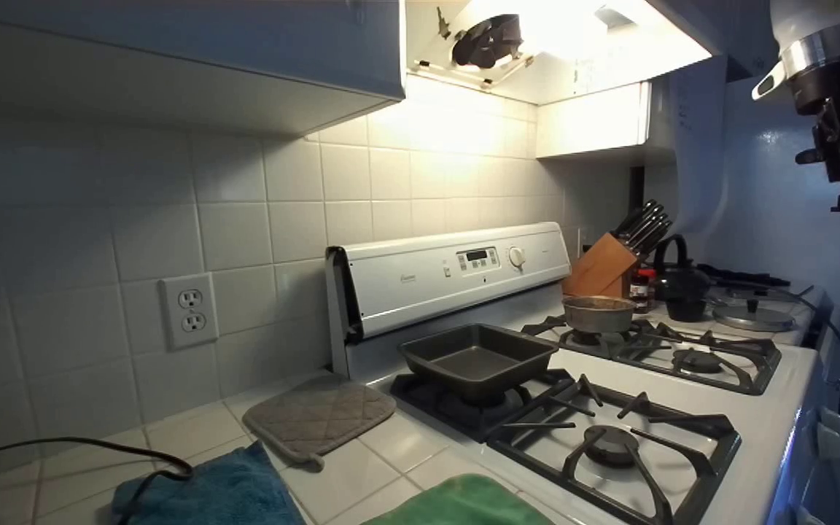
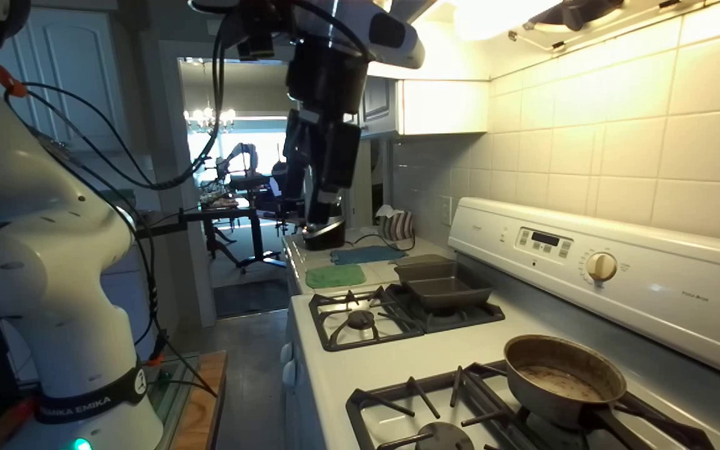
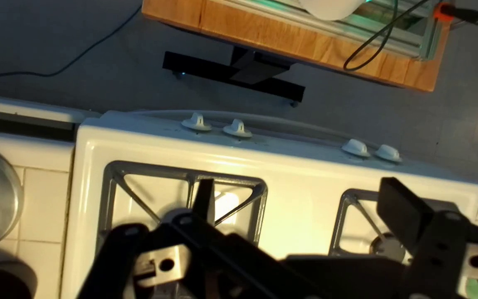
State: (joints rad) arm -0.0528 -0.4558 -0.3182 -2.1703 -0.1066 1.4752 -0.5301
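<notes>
High above the stove my gripper stands open, its two fingers wide apart with nothing between them. In an exterior view it hangs from the arm, pointing down. Below it in the wrist view are the white stovetop and its dark grates. A square dark baking pan rests on a back burner, seen in both exterior views. On the other back burner sits a worn saucepan with its handle toward that camera. A green cloth, a blue towel and a grey pot holder lie on the tiled counter.
Beyond the stove stand a knife block, a black kettle and a glass lid. A range hood and cabinets overhang the area. Stove knobs face the wooden robot base. A tissue box is farther back.
</notes>
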